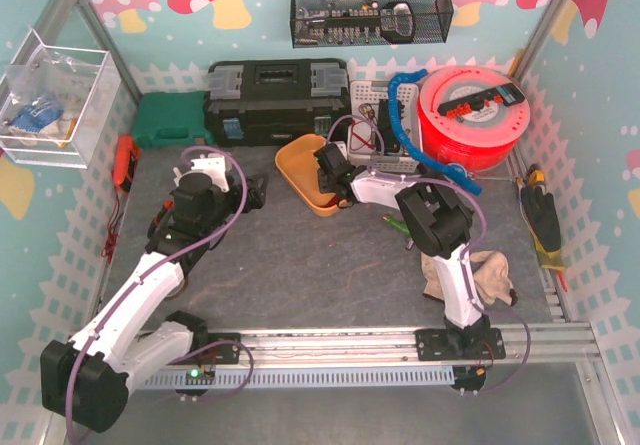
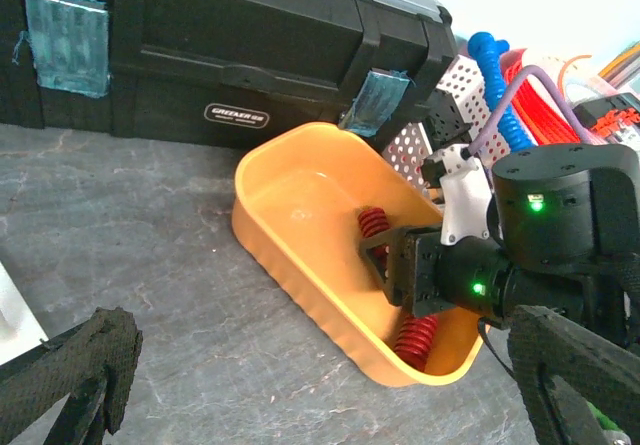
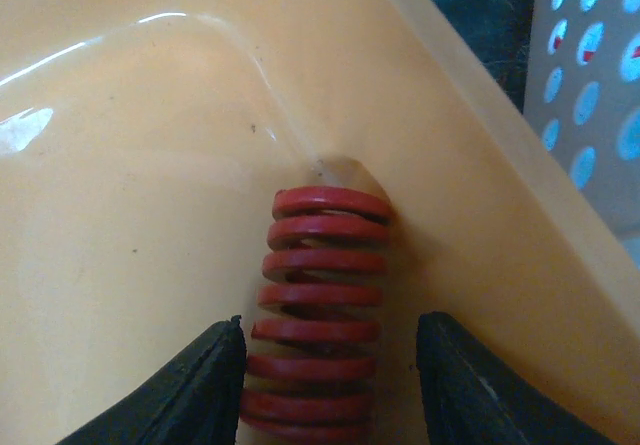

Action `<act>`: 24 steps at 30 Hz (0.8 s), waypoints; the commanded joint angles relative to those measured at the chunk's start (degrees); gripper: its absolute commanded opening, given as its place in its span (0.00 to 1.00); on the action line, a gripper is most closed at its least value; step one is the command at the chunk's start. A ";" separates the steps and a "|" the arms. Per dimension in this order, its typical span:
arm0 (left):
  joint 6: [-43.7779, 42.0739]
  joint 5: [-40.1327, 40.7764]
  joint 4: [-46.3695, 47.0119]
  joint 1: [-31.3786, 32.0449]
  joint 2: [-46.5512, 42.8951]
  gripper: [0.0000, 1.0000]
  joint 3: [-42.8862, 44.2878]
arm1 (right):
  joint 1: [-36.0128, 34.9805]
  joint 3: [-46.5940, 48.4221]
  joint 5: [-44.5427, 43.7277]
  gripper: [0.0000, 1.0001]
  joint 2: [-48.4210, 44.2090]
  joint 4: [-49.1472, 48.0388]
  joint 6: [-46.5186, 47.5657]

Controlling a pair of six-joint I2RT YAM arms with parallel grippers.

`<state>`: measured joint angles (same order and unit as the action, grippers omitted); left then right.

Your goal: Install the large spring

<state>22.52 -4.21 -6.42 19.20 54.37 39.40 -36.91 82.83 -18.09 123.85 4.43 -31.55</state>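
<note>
A large red spring (image 3: 320, 305) lies in the orange tray (image 3: 120, 215), against its side wall. My right gripper (image 3: 330, 325) is open and down inside the tray. Its fingers straddle the spring: the left pad is at the coils and the right pad stands a little off. In the left wrist view the right gripper (image 2: 390, 260) covers the spring's middle, with red coils (image 2: 418, 337) showing at both ends. From above, the right gripper (image 1: 330, 170) is over the tray (image 1: 297, 155). My left gripper (image 1: 257, 191) is open and empty over the mat, left of the tray.
A black toolbox (image 1: 278, 100) and a green case (image 1: 172, 120) stand at the back. A white perforated basket (image 1: 385, 125), a blue hose (image 1: 405, 115) and a red filament spool (image 1: 475, 115) are at the back right. A cloth (image 1: 480, 270) lies by the right arm.
</note>
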 commanded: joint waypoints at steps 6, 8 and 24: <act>0.36 0.82 -0.62 -0.38 -0.21 0.99 0.09 | -0.59 3.70 -2.24 0.47 4.15 -0.56 0.19; 0.33 0.83 -0.62 -0.37 -0.36 0.99 0.07 | -0.51 4.45 -2.43 0.43 4.71 -0.62 0.70; 6.05 -5.21 -1.28 -7.13 -2.43 0.99 -2.57 | -0.57 -5.01 4.77 0.14 -8.20 -9.88 10.88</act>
<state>25.15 -5.65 -7.01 14.52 52.88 38.70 -37.19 80.62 -16.75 122.78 -0.12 -24.88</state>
